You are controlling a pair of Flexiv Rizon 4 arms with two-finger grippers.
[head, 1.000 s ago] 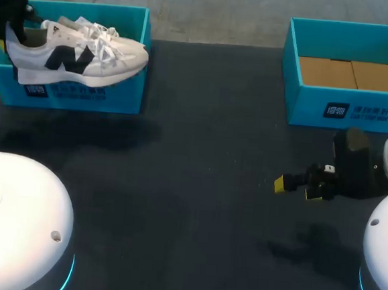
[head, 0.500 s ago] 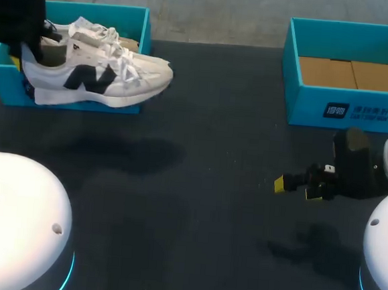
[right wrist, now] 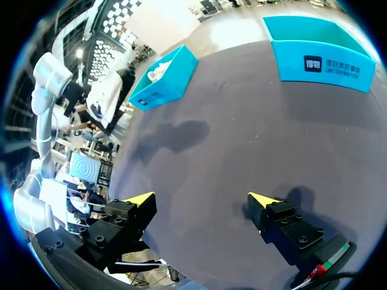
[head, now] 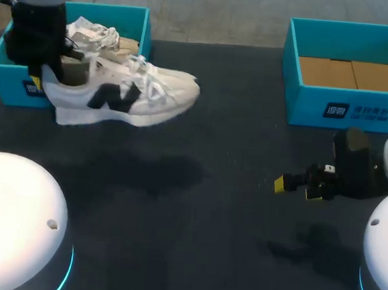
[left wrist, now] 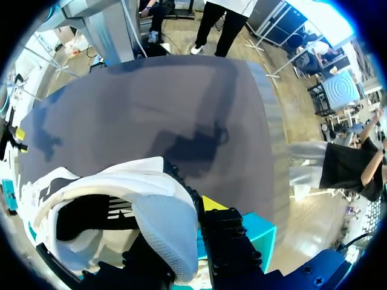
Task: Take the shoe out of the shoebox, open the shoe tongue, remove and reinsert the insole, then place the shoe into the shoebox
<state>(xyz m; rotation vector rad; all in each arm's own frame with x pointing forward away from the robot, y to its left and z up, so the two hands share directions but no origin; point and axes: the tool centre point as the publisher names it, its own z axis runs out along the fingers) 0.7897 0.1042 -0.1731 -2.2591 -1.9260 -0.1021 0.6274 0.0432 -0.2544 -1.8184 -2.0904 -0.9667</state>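
Take-out step judged in hand: left fingers (left wrist: pixel 225 232) clamped the heel of the shoe (head: pixel 127 93), aloft at the 10 o'clock of the counter (head: pixel 233 155) by the shoebox (head: pixel 11 77) front wall, right fingers (head: pixel 279 185) hung spread and empty at 4 o'clock, and the next move called for setting it down centrally within their reach.

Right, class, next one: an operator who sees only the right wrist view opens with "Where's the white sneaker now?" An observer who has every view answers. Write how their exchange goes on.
Observer: The white sneaker hangs in the air by the front of the left shoebox, and its shadow falls on the table.
Operator: What is holding it up?
Observer: The left gripper is shut on its heel.
Operator: And what is inside the right shoebox?
Observer: The right shoebox shows brown cardboard on its floor.
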